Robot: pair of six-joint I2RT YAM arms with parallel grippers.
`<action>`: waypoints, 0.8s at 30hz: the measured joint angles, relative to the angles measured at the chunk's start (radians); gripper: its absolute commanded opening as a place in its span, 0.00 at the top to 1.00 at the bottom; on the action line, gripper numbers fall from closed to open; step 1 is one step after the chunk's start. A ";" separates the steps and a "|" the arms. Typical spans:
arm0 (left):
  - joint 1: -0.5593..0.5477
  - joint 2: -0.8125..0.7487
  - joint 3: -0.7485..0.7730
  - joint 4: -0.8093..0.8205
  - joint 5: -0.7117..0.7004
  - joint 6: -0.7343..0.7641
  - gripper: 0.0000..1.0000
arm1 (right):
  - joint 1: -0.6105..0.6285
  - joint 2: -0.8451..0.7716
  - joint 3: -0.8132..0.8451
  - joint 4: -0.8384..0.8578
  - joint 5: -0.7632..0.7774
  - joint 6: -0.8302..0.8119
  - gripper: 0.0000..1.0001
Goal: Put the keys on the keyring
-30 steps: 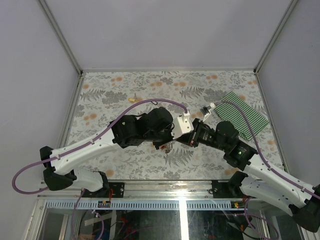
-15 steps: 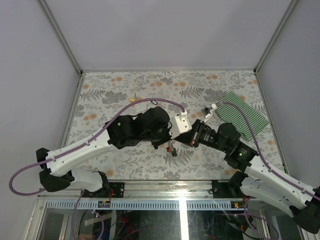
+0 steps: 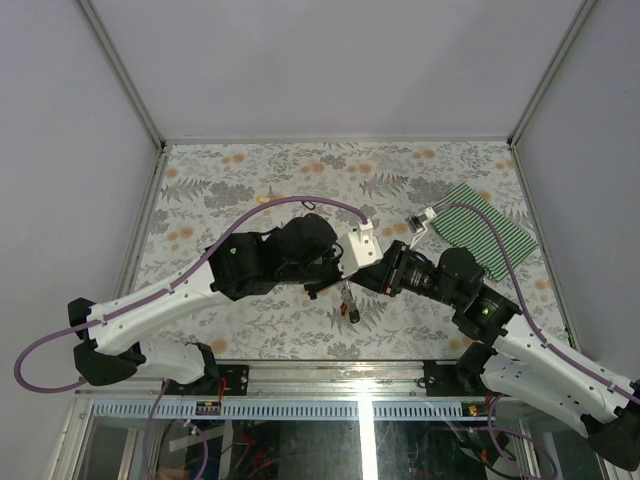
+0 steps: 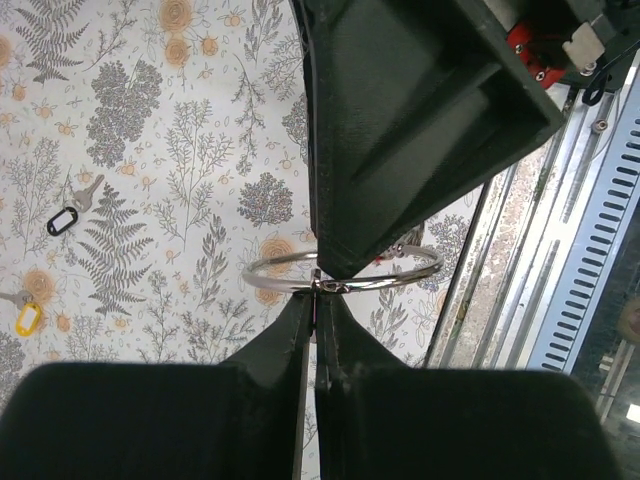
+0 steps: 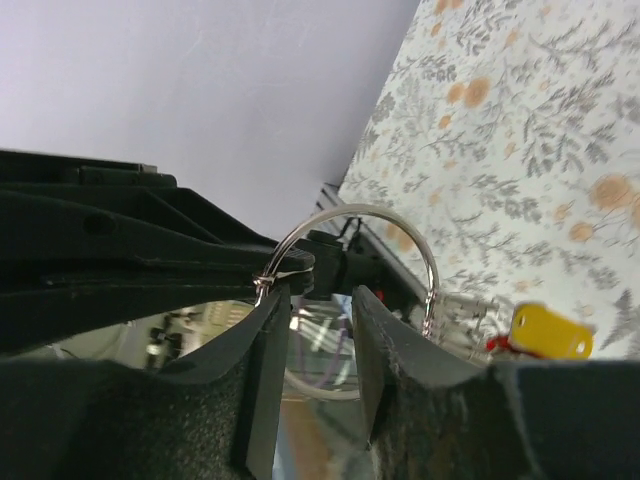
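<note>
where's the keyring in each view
top external: keyring near centre, mostly hidden, keys dangling under it
left wrist: centre, a flat silver oval
right wrist: centre, a tall arch
shared landmark: left gripper pinching the ring

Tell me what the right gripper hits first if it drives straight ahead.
Most likely the keyring, whose wire arcs across just ahead of the right gripper's open fingertips, pinched by the left gripper. That gripper's black body lies close behind. Depth is unclear.

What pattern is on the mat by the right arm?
The mat has green-and-white stripes; top view shows it best.
</note>
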 measured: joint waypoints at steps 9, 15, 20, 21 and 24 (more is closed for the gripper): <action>0.000 0.012 0.008 -0.006 -0.010 -0.047 1.00 | 0.000 -0.031 -0.004 0.027 -0.058 -0.349 0.46; 0.000 0.034 0.008 -0.006 -0.008 -0.077 1.00 | 0.000 -0.119 -0.013 0.044 -0.058 -0.515 0.53; 0.000 0.034 0.008 -0.006 -0.002 -0.080 1.00 | 0.000 -0.179 -0.014 0.044 -0.061 -0.629 0.55; 0.000 0.034 0.010 -0.006 0.000 -0.080 1.00 | 0.000 -0.186 -0.015 0.045 -0.066 -0.648 0.55; 0.000 0.034 0.018 -0.006 0.007 -0.081 1.00 | 0.000 -0.187 -0.018 0.050 -0.094 -0.700 0.50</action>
